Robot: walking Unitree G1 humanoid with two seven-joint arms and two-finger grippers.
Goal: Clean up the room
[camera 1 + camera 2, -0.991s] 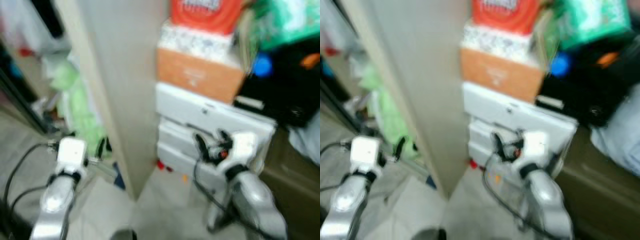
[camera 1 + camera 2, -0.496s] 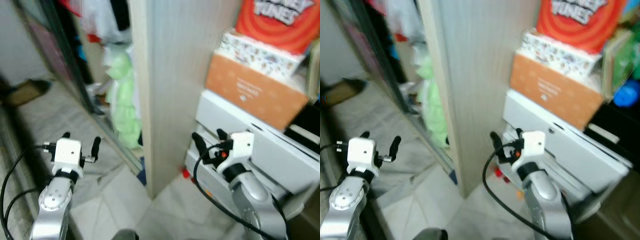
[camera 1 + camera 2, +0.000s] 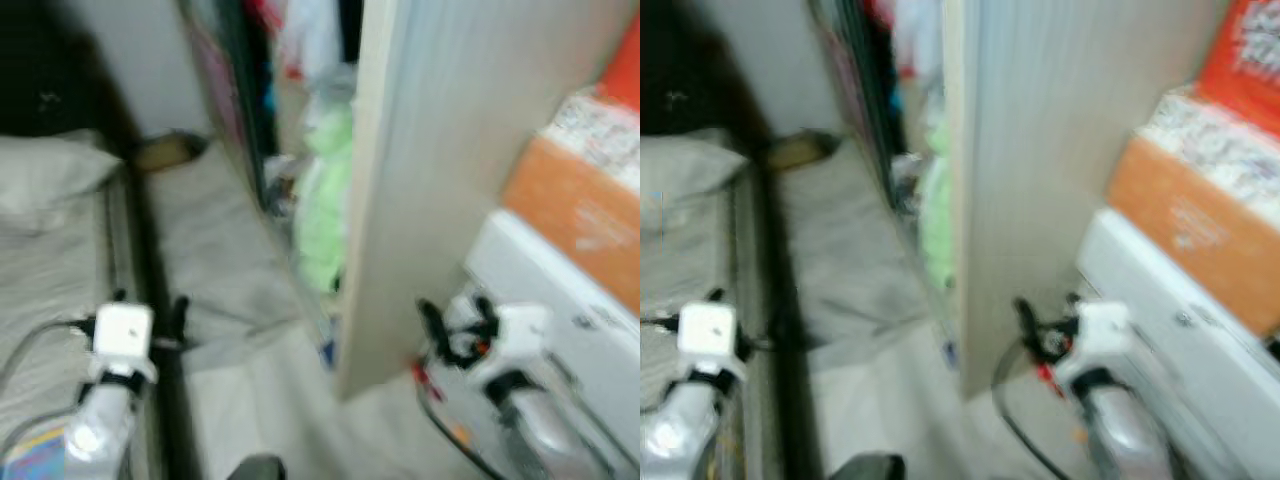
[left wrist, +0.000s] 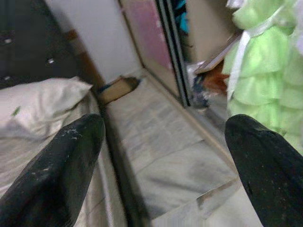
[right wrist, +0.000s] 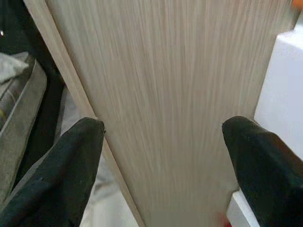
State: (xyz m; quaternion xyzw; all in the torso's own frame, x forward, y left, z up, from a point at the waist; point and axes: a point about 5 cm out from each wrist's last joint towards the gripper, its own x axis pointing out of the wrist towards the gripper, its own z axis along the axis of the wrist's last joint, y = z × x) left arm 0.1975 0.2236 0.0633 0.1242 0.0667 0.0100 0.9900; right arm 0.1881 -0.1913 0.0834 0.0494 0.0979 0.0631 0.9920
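Head views blurred. Pale wooden panel [image 3: 420,180] stands upright mid-scene. Bed [image 3: 45,260] with pillow [image 4: 42,101] lies at left; white boxes [image 3: 590,310] stacked at right under an orange box [image 3: 575,215]. Green frilled garment [image 4: 265,80] sits behind the panel. Left gripper [image 4: 161,156], fingers apart, empty, above the floor. Right gripper [image 5: 163,151], fingers apart, empty, faces the panel.

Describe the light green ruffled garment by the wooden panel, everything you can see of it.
The light green garment is soft, gauzy-looking fabric gathered in tiered ruffles, with a pale ribbon or strap running down its front. It hangs or stands upright, past the edge of the pale wooden panel, beside the dark sliding-door track, its lower end close to the floor. Other clothes hang above it. How it is supported cannot be made out, and the eye views are blurred.
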